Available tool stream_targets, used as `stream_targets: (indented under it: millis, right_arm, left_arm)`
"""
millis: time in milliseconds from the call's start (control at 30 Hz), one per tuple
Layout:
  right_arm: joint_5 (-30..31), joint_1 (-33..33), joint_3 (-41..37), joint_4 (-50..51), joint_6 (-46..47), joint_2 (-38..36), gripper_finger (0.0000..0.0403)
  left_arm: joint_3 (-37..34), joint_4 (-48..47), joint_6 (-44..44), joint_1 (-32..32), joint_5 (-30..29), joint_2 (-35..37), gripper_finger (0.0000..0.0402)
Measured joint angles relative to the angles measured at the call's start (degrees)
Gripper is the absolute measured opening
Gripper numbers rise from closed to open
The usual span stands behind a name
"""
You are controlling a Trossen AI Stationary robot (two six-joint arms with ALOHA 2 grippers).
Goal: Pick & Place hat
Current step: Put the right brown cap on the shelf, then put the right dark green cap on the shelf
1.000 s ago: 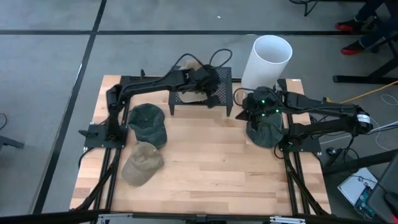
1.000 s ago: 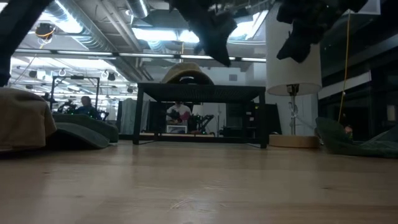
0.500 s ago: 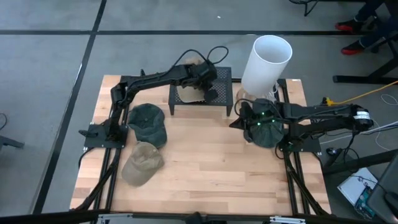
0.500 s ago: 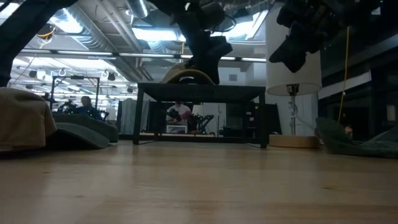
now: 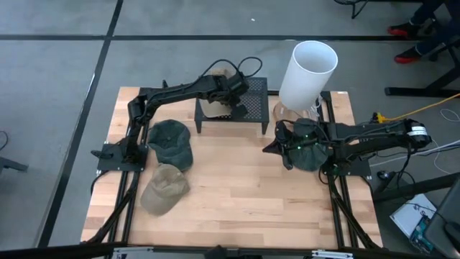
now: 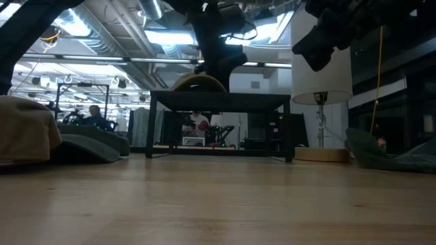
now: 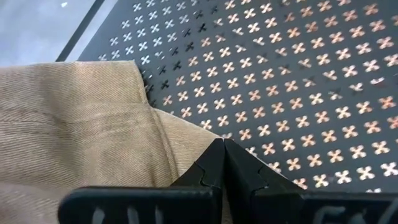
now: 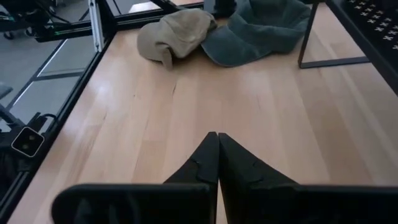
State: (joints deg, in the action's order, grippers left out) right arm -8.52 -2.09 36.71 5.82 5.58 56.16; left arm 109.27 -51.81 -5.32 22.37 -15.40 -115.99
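A tan hat (image 5: 214, 108) lies on the black perforated stand (image 5: 255, 108) at the table's far middle. My left gripper (image 5: 231, 103) is shut, slants down over the stand, and its tips (image 7: 222, 146) sit at that hat's edge. My right gripper (image 5: 269, 147) hangs shut above the bare wood right of centre and points toward the table's left. It holds nothing, as the right wrist view (image 8: 217, 138) shows. A dark green hat (image 5: 310, 155) lies under the right arm. A green hat (image 5: 171, 142) and another tan hat (image 5: 164, 188) lie at the left. My left gripper's shut fingertips (image 7: 214, 158) meet the edge of the tan hat's cloth (image 7: 177, 140), coming from above at a slant. Whether they press the cloth or only lie beside it, I cannot tell. The hat rests on the stand's perforated top (image 7: 311, 93).
A lamp with a tall white shade (image 5: 307, 70) stands at the far right beside the stand. The stand has thin black legs (image 6: 153, 126) with open space underneath. Bare wood lies across the table's middle and near part (image 5: 244, 194). Black frame rails run along both sides.
My left gripper has come down toward the tan hat on the stand and tipped further downward, staying shut. My right gripper has swung off the dark green hat toward the table's middle and sunk a little, also shut.
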Motion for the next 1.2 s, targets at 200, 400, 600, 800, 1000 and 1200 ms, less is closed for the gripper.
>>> stream_targets:
  millis: [200,400,600,800,1000,1200]
  right_arm:
    - [-0.01,0.37,0.00,0.01,-0.45,0.00,0.0007]
    - [-0.01,0.36,0.00,0.01,-1.32,0.00,0.0007]
    - [-0.01,0.36,0.00,0.01,-1.37,0.00,0.0007]
    - [-0.01,0.53,0.00,-0.08,-1.53,0.00,0.0007]
    - [-0.01,0.69,0.00,0.22,-1.44,0.00,0.0007]
    - [-0.03,1.92,0.00,1.60,-1.40,0.00,0.0007]
  left_arm:
    - [0.07,-2.16,-0.99,-0.22,-0.39,0.14,0.0001]
    - [-0.01,-4.25,-1.68,-0.84,-0.52,0.96,0.0002]
    - [-0.15,-4.76,-1.72,-2.43,-4.61,2.90,0.0002]
    - [-0.15,-3.20,-1.38,-5.36,-7.21,5.30,0.0002]
    - [-2.08,-2.37,-0.70,-11.61,-12.02,9.38,0.0001]
    - [-9.47,-0.72,-1.06,-18.00,-13.07,15.58,0.0001]
